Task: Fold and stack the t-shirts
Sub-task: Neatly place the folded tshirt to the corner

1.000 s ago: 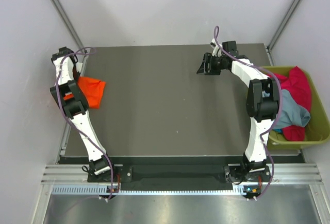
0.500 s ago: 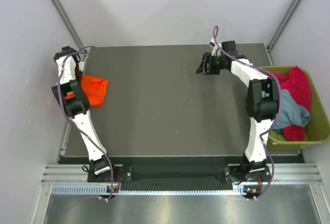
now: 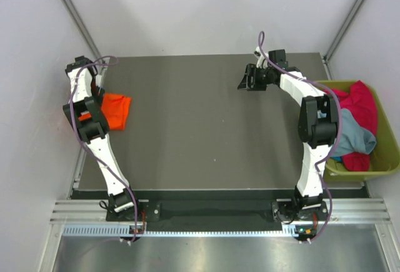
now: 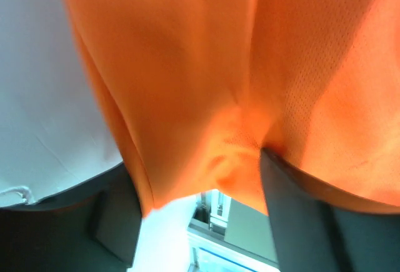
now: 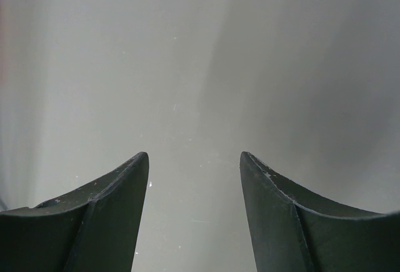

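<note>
Your left gripper (image 4: 194, 159) stands wide, orange shirt (image 3: 115, 109) bunched between its fingers. Your right gripper (image 5: 194, 178) hangs part open, empty, above the table (image 3: 187, 128).

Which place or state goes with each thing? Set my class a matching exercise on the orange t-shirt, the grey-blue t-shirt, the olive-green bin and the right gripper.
Things:
1. orange t-shirt
2. grey-blue t-shirt
3. olive-green bin
4. right gripper

Places or states:
A. standing beside the table's right edge
B. open and empty
C. lying inside the bin
D. lying at the table's left edge

Pairs: 1-D; 2-C; 3-A; 4-B
</note>
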You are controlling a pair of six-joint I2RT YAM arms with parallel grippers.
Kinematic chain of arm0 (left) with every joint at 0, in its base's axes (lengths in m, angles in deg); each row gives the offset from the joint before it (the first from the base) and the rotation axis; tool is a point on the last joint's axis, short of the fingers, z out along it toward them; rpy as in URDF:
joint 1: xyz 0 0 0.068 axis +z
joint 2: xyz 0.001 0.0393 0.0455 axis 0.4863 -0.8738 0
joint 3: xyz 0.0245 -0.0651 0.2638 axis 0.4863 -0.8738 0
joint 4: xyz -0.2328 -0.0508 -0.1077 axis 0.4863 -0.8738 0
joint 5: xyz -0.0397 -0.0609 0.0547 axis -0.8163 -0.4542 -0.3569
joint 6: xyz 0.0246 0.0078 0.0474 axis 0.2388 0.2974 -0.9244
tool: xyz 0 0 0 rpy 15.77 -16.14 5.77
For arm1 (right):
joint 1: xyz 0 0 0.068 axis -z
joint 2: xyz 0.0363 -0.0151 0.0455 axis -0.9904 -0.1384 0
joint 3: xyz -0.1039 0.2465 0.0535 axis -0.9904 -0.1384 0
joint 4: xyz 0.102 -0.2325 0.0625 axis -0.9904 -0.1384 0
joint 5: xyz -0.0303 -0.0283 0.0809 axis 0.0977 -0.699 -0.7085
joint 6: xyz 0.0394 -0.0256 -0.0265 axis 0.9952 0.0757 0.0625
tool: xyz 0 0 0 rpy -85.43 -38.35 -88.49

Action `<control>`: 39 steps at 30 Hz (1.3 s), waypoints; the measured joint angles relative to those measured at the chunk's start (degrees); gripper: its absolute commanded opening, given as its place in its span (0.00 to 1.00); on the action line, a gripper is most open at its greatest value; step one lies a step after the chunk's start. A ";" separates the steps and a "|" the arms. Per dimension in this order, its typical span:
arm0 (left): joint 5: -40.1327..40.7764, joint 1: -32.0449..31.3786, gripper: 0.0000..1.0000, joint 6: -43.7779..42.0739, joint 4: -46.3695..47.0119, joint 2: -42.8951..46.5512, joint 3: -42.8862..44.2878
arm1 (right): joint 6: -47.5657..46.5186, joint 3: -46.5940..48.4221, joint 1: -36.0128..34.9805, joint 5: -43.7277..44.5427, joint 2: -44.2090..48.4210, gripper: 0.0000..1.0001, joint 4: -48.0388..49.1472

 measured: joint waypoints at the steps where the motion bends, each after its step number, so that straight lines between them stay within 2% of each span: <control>1: 0.15 0.00 0.80 0.74 0.04 0.02 0.00 | -0.02 0.00 0.00 0.00 0.00 0.61 0.00; 5: -0.17 -0.42 0.83 3.76 1.81 1.33 -0.96 | -0.07 0.00 0.00 0.00 0.00 0.61 0.02; 9: -0.33 -3.80 0.86 6.82 6.84 8.26 -6.34 | -0.39 0.00 0.00 0.46 0.00 0.61 -0.02; 12: 1.57 -11.58 0.94 7.13 11.15 11.50 -5.25 | -1.55 0.04 0.00 2.19 0.33 0.62 -0.11; 16: 3.56 -26.75 0.99 5.84 23.30 13.46 -2.93 | -4.35 1.99 -0.02 6.12 2.05 0.65 -1.66; 18: 1.14 -32.00 0.99 6.23 28.04 14.32 -2.89 | -5.84 3.93 -0.02 8.57 3.48 0.77 -1.81; 20: -2.80 -34.64 0.99 7.98 30.91 15.26 -2.45 | -7.37 5.35 -0.02 11.74 6.05 0.84 -1.73; 21: -4.46 -34.84 0.99 9.01 31.45 15.52 -2.03 | -7.93 5.64 -0.02 13.46 7.96 0.86 -1.73; 23: -7.58 -34.16 0.99 11.56 32.17 15.93 -1.20 | -9.53 5.70 -0.02 16.83 11.96 0.99 -1.70; 30: -17.53 -31.87 0.99 19.56 30.93 16.52 -3.76 | -15.89 1.05 0.00 29.03 25.46 1.00 -0.50; 34: -25.16 -32.09 0.99 25.59 32.85 18.99 -9.94 | -18.64 -6.12 0.13 35.71 31.69 1.00 0.11; 39: -37.00 -32.33 0.99 31.26 33.75 24.24 -13.99 | -19.45 -15.13 0.48 39.45 38.27 1.00 -1.99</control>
